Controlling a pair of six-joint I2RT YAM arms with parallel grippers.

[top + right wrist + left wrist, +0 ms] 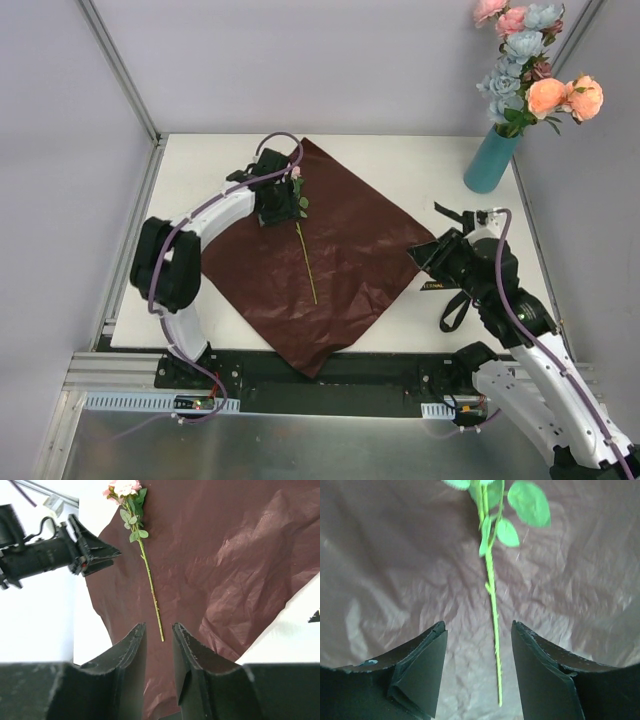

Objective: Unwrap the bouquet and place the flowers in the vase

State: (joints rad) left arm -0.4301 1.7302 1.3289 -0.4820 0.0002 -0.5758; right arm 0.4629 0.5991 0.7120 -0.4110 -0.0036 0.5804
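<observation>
The left gripper (478,626) hangs over the far left part of the maroon paper sheet (350,255). Its jaws stand moderately apart and hold nothing. In the left wrist view the thin green stem runs straight through the gap between the two fingers, touching neither.

That stem belongs to a single flower (149,582), which lies flat on the sheet. Its pink bloom and leaves are at the far end beside the left gripper, and its bare stem points toward the near edge. The sheet is spread open and crumpled on the white table (420,165), one corner hanging over the near edge.

The right gripper (158,626) sits well above the right corner of the sheet. Its jaws are a narrow slit apart with paper and the stem's cut end showing between them.

At the far right corner stands the teal vase (490,162), upright and well apart from both grippers. The flowers (525,70) already in it are pink, peach and pale blue.
</observation>
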